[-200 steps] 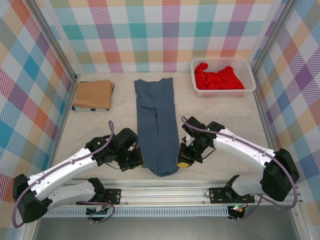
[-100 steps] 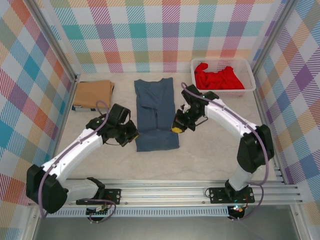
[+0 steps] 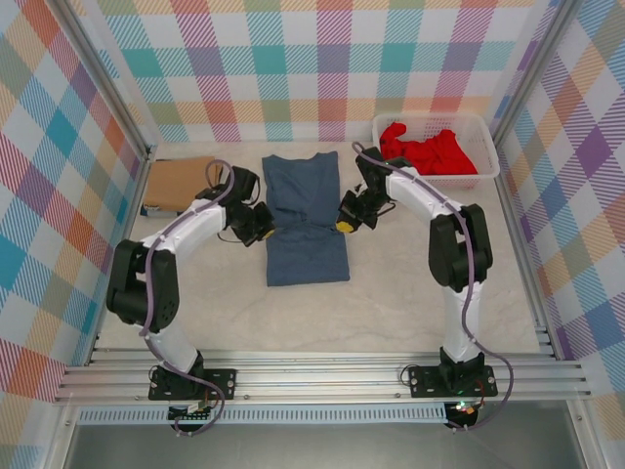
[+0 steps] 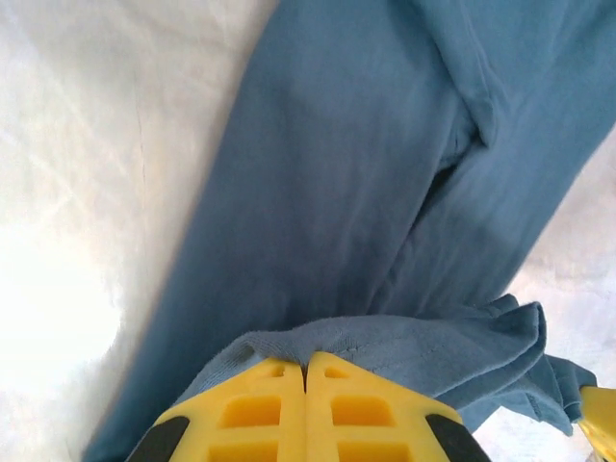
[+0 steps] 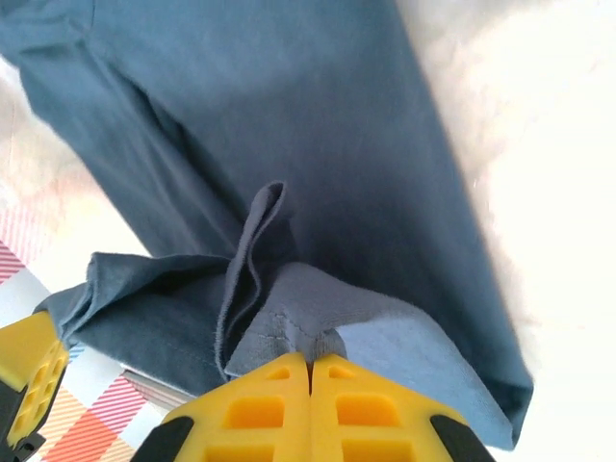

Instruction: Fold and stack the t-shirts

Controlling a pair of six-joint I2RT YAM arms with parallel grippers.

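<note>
Three t-shirts and one basket (image 3: 439, 181) are showing
Lying out — one blue t-shirt (image 3: 306, 234), one tan t-shirt (image 3: 182, 184), one red t-shirt (image 3: 430, 154).

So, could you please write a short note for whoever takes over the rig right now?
Left gripper: shut on the blue shirt's hem.
Right gripper: shut on the same hem, other corner.
Blue shirt: mid-table, hem lifted over its body, fold unfinished.
Tan shirt: folded, far left.
Red shirt: crumpled in the basket.
Left: finish blue, fold red, stack all three.

high overview, wrist close-ups sharing blue shirt (image 3: 305, 225)
</note>
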